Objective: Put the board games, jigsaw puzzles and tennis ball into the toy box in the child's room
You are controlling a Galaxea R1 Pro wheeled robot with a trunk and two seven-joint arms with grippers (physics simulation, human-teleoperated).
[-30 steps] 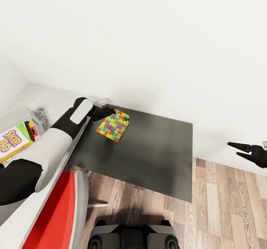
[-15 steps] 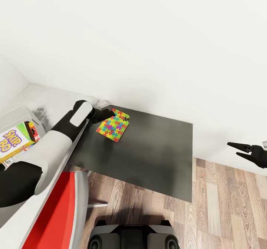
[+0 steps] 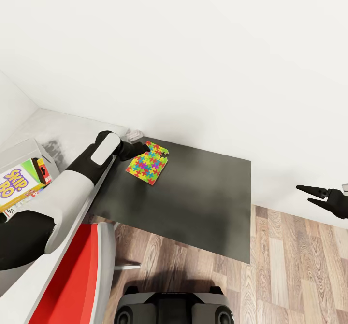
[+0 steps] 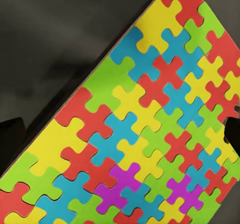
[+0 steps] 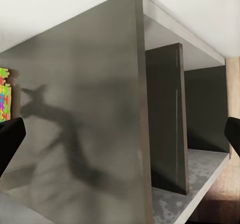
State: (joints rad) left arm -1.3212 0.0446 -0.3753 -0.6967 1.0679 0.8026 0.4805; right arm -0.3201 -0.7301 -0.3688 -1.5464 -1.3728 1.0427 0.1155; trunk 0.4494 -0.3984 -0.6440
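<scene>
One puzzle (image 3: 148, 163) flat at table (image 3: 203, 203) far-left corner. Left gripper (image 3: 143, 146) at puzzle's far edge, fingers spread astride it. One SKIP-BO box (image 3: 19, 181) in grey bin (image 3: 21, 148). Right gripper (image 3: 309, 194) spread, off table.

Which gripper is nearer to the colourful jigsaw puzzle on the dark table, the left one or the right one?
Left. The left gripper is at the far corner of the jigsaw puzzle, jaws open over it. The right gripper hangs open beyond the dark table, over the wood floor.
</scene>
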